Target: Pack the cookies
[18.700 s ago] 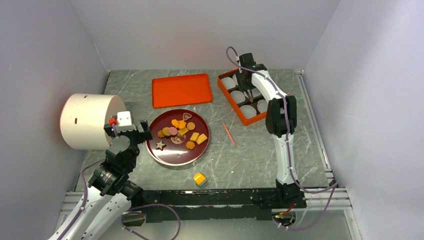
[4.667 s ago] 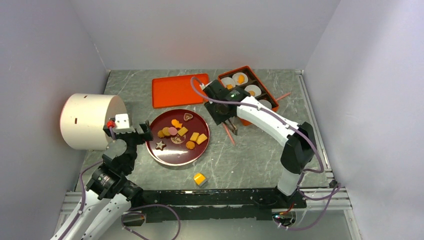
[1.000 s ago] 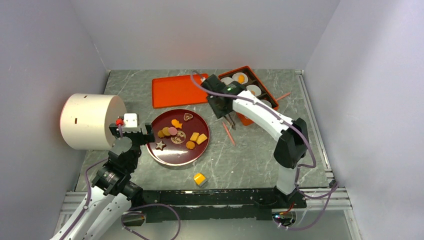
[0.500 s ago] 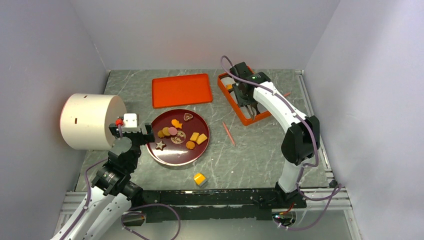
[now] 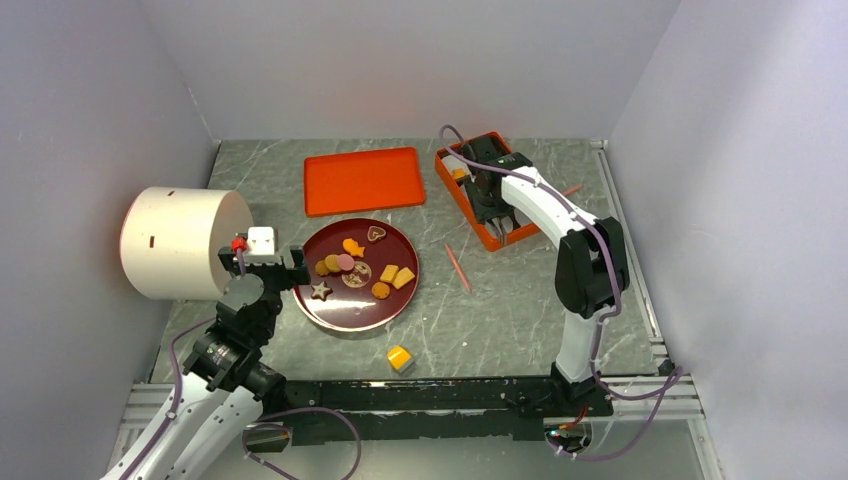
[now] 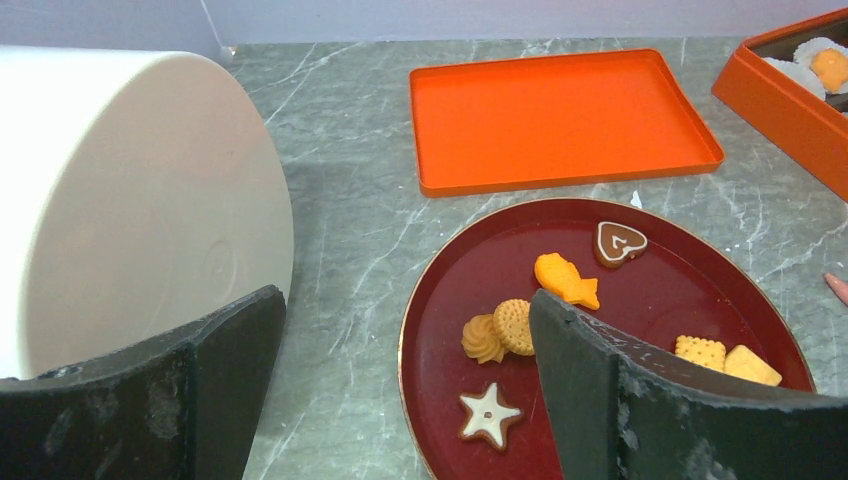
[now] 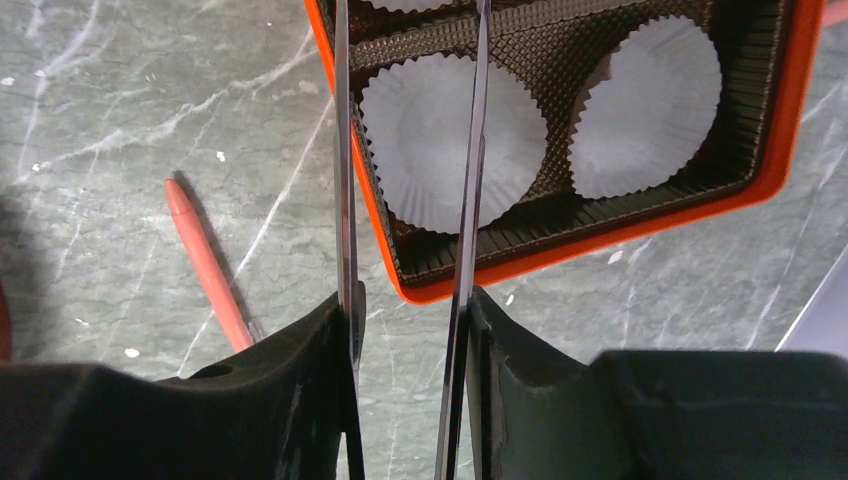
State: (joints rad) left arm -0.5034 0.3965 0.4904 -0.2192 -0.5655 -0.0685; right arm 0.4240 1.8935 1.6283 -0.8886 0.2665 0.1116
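Several cookies (image 5: 355,270) lie on a dark red plate (image 5: 330,310). The left wrist view shows a fish (image 6: 566,280), a heart (image 6: 620,241), a star (image 6: 487,417) and round ones (image 6: 515,325). My left gripper (image 5: 275,262) is open and empty at the plate's left rim (image 6: 415,330). My right gripper (image 5: 497,205) is shut on metal tongs (image 7: 470,200) above the orange box (image 5: 462,200). The tong blades stand apart over an empty paper cup (image 7: 420,140); their tips are out of view. One orange cookie (image 5: 458,173) lies in a far cup.
A white cylinder (image 5: 180,240) lies on its side at the left. A flat orange lid (image 5: 363,180) lies behind the plate. A pink stick (image 5: 456,266) lies between plate and box, another (image 5: 570,189) right of the box. A yellow cube (image 5: 399,357) sits near the front.
My right gripper with the tongs has moved right, from between the plate and the box to above the box. The plate holds fewer cookies than at first. The left arm barely moved.
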